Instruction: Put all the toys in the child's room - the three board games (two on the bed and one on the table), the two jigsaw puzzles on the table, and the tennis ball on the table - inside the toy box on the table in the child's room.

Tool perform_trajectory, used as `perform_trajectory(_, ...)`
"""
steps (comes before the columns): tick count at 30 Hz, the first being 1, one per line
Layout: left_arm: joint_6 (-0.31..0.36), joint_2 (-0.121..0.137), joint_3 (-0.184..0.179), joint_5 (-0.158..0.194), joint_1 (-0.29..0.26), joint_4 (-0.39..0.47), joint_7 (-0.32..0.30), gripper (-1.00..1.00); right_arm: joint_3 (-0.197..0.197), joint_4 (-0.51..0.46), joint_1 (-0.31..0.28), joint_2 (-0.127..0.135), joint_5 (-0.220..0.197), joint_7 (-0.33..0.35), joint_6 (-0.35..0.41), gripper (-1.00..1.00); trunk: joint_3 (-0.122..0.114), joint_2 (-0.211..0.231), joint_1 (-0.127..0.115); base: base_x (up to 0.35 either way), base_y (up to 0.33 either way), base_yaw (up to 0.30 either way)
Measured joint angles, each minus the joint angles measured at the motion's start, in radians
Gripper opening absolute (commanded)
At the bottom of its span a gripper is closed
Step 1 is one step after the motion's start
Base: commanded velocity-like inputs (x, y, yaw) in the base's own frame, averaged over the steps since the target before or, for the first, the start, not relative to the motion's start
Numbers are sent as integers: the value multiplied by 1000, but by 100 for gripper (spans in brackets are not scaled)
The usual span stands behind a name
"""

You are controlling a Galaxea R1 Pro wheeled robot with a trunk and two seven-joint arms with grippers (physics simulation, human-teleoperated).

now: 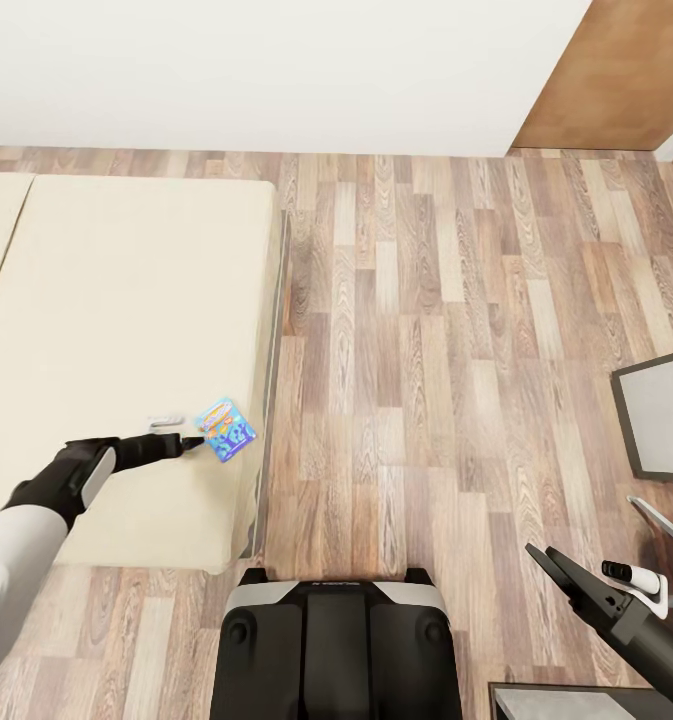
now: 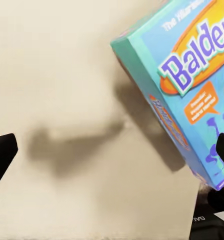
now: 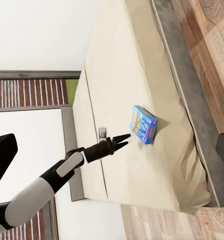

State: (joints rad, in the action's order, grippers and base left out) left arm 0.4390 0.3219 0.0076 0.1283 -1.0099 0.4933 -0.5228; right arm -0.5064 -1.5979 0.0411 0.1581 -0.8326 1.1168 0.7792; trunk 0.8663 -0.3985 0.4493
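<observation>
Reaching out over the bed, the robot's left arm carries its tool right up to the small blue board game, which lies on the beige mattress close to the bed's floor-side edge. In the right wrist view the left tool shows its two dark fingers spread apart, their tips just short of the blue box; nothing sits between them, so the tool is open and empty. The left wrist view bears this out: one dark finger stands at one side of the picture, the other at the far side just by the box's corner, and the box lies off to that side instead of centred in the gap. The arm reaches down from above, its tool pointing steeply at the mattress, likely so that the fingers can slide in around the thin sides of the flat box. The box seems to sit a little askew on the mattress, one edge lifted, though the pictures do not settle that.

The right tool hangs low beside the robot's base over the wood-plank floor, fingers apart and holding nothing, probably kept clear while the left arm works. A grey tabletop shows at the head view's right edge. Judging from this, the step in hand is the pickup of this game, and the carry to the toy box is not yet begun.
</observation>
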Motion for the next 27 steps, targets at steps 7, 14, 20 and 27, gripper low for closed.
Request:
perform_trajectory(7,0,67,-2,0,2,-1,-128,100,0,0,0,0,16,-1,0,100,0,0,0,0,0,0)
perform_trajectory(14,16,174,-3,6,14,-15,-456,100,0,0,0,0,24,-1,0,100,0,0,0,0,0,0)
perform_trajectory(20,33,256,-4,9,44,-74,-765,100,0,0,0,-2,26,0,-1,100,0,0,0,0,0,0)
perform_trajectory(27,25,283,-3,10,76,-184,-953,100,0,0,0,-2,26,1,-13,100,-5,0,0,0,0,0)
